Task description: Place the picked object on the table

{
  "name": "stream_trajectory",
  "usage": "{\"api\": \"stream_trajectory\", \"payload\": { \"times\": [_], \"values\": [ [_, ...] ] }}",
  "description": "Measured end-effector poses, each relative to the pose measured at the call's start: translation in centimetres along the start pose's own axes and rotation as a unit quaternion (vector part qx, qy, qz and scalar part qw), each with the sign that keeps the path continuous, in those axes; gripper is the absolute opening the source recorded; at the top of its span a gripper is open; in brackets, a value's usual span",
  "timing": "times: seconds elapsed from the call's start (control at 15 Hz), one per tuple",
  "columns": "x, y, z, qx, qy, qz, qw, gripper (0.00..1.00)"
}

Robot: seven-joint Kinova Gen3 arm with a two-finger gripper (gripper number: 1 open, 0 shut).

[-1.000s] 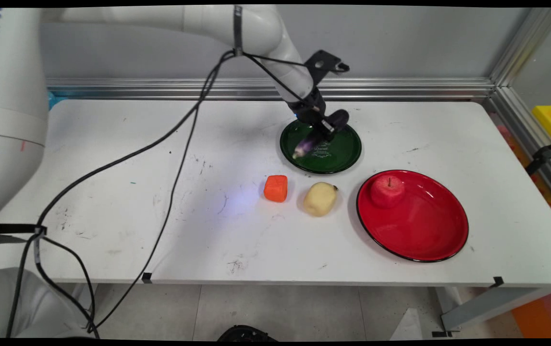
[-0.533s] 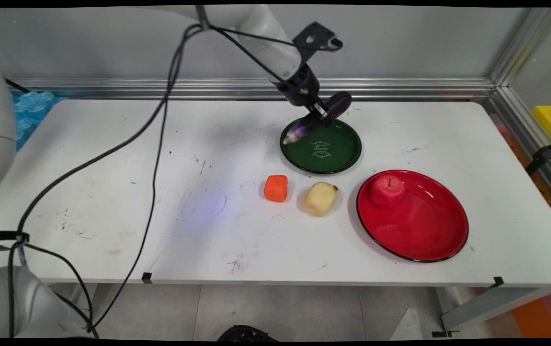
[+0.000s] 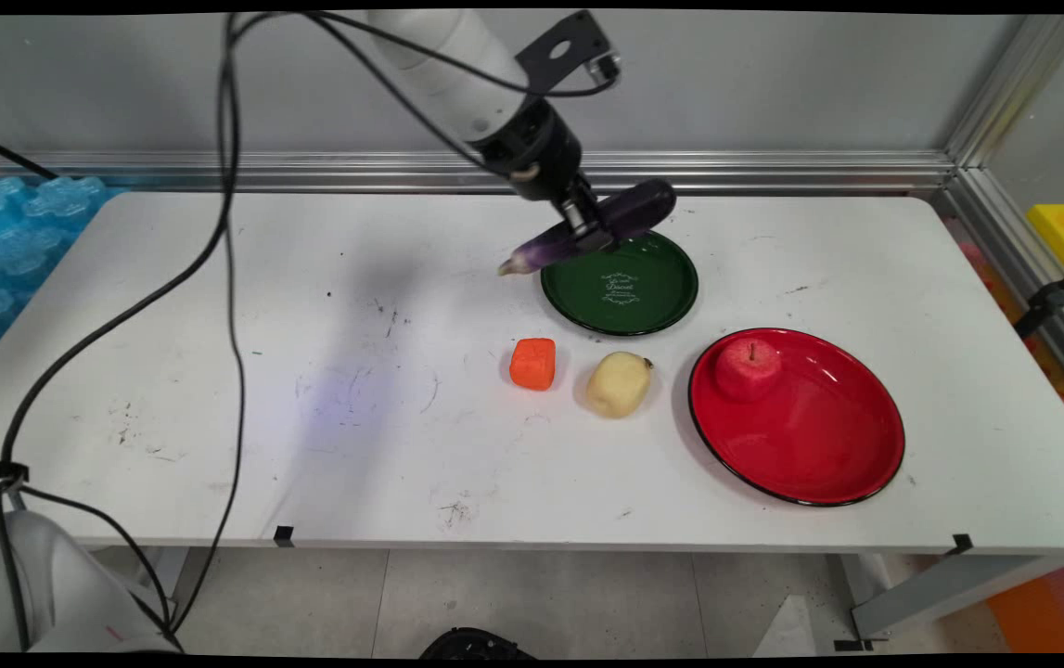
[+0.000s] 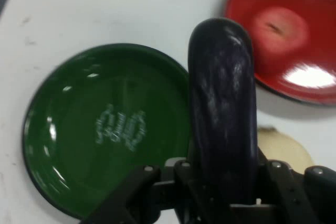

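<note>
The jaws (image 3: 590, 230) are pinched on a dark purple eggplant (image 3: 587, 227), one finger on each side of its body, and carry it clear of the bench (image 3: 216, 371). In the main view the eggplant lies slanted across the jaws, its thick rounded end sticking out toward 2 o'clock and its narrow pale tip toward 8 o'clock, so the grip sits about midway along its length. It hangs above the 10 o'clock edge of the green plate (image 3: 629, 301), with the tip reaching out past the plate's rim over bare bench. In the hand view the eggplant (image 4: 223, 114) rises from between the jaws (image 4: 220, 192) toward 12 o'clock; the green plate (image 4: 79, 145) lies below at about 9 o'clock and a red plate (image 4: 315, 90) with a red apple (image 4: 279, 29) on it at about 1 o'clock. On the bench, at 6 o'clock from the green plate, lie an orange block (image 3: 532, 363) and a pale yellow pear (image 3: 618, 383) side by side and apart. The red plate (image 3: 828, 445) lies at about 4 o'clock from the green one, the apple (image 3: 749, 368) resting in its 10 o'clock part.
</note>
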Motion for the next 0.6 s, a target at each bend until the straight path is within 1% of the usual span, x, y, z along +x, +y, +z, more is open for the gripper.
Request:
{"api": "stream_trajectory", "payload": {
  "times": [0.13, 0.2, 0.4, 0.6],
  "values": [
    [-1.0, 1.4, -1.4, -0.015, -0.004, 0.039, 0.9991, 0.00],
    [-1.5, 2.2, -1.9, -0.024, -0.006, 0.059, 0.9979, 0.00],
    [-3.1, 4.4, -2.6, -0.046, -0.015, 0.109, 0.9928, 0.00],
    [-4.3, 6.2, -2.1, -0.061, -0.022, 0.145, 0.9873, 0.00]
  ]
}}
